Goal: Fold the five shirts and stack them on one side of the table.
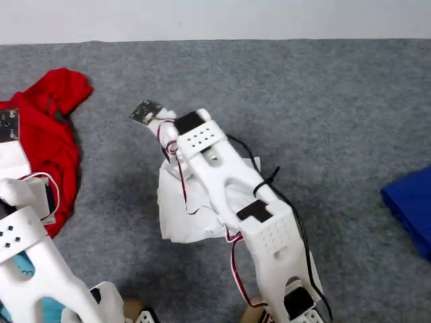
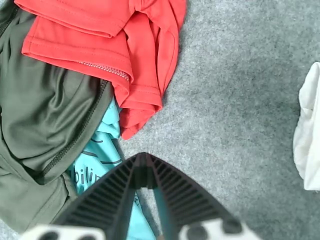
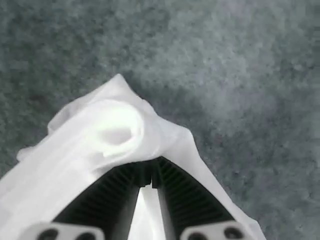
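Closed on nothing, the left gripper (image 2: 145, 167) is held over a heap at the left of the grey table (image 2: 240, 100), made up of a red shirt (image 2: 145, 50), an olive shirt (image 2: 40, 115) and a teal shirt (image 2: 102, 145). A fold of the white shirt (image 3: 115, 130), lying mid-table, is pinched by the right gripper (image 3: 149, 179). A blue shirt (image 1: 411, 202) is seen at the right edge.

Shirt heap (image 1: 47, 141) at left, lone shirt (image 1: 178, 215) centre, edge shirt (image 1: 412, 202) far right.
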Tool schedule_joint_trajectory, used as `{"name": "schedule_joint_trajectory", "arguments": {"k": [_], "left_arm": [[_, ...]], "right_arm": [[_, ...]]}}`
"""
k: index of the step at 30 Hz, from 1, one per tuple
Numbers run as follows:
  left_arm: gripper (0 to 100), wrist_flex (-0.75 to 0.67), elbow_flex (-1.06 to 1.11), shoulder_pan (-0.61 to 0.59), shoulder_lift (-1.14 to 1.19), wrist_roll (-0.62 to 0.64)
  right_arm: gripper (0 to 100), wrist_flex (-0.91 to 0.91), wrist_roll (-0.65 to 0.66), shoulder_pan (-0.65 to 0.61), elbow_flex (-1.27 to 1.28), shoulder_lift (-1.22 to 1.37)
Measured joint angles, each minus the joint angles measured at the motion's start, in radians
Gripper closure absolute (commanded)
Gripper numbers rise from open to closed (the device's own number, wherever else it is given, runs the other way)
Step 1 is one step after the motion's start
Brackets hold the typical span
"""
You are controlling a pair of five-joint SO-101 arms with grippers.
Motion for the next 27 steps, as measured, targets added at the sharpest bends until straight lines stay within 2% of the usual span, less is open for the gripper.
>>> {"name": "schedule_joint_trajectory", "arguments": {"k": [7, 12, 15, 22, 27], "left_arm": [[100, 0.000, 0.000, 0.018, 0.000, 0.000], [100, 0.002, 0.000, 0.135, 0.000, 0.000], [100, 0.002, 0.000, 0.247, 0.000, 0.000], [100, 0.003, 0.002, 0.512, 0.072, 0.000], [100, -0.043, -0.051, 0.569, 0.239, 0.000]], "right_arm": [[99.0, 0.184, 0.002, 0.002, -0.180, -0.020], [99.0, 0.353, 0.002, 0.071, -0.296, -0.064], [99.0, 0.358, 0.002, 0.153, -0.295, -0.091], [99.0, 0.361, 0.000, 0.325, -0.081, -0.244], [99.0, 0.361, 0.002, 0.341, 0.198, -0.471]]}}
